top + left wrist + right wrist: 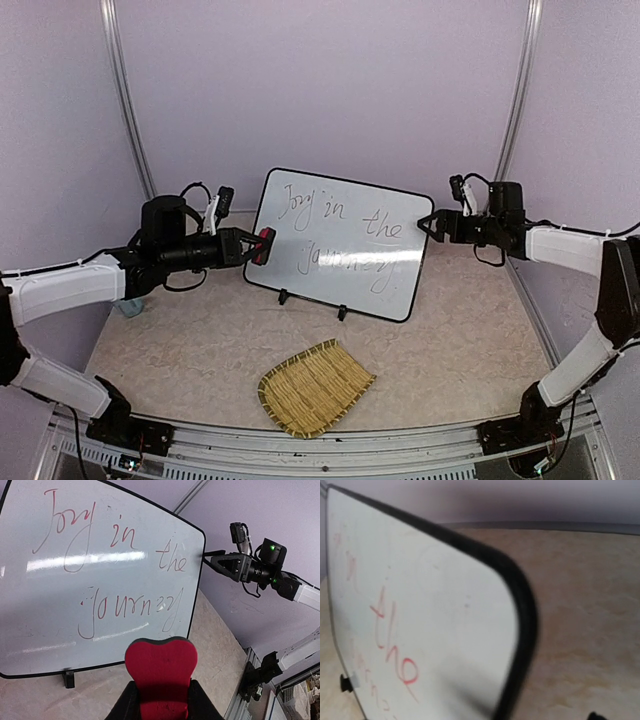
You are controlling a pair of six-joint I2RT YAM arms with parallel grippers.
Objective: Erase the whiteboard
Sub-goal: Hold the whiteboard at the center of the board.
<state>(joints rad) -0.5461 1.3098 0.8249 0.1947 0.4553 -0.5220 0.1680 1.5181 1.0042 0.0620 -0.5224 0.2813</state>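
From the top view, the whiteboard (340, 245) is standing on its two small feet toward the middle of the table's (190, 350) back edge. It is leaning back and carrying the red handwriting "Joy in the Journey". The left pincer (252, 246) is hovering just off the board's left rim, clamping a red eraser (265, 244). The right pincer (428, 225) is sitting at the board's right rim, but whether it is touching cannot be told from here. A woven straw mat (315, 388) is lying near the middle of the front edge.

In the left wrist view, the heart-shaped eraser is sitting firmly between nearly closed jaws and facing the lower lines of writing, apart from the board. Across the board, the right pincer's fingers are standing spread, gripping nothing.

In the right wrist view, the board's rounded corner is filling the blurred frame with "the" legible, and no fingers are showing clearly.

The risks lie in the wiping. The board is resting only on its feet, so pressing the eraser in while the right side is unbraced is likely to slide or topple it backward. An off-centre push could also twist the eraser in its grip.
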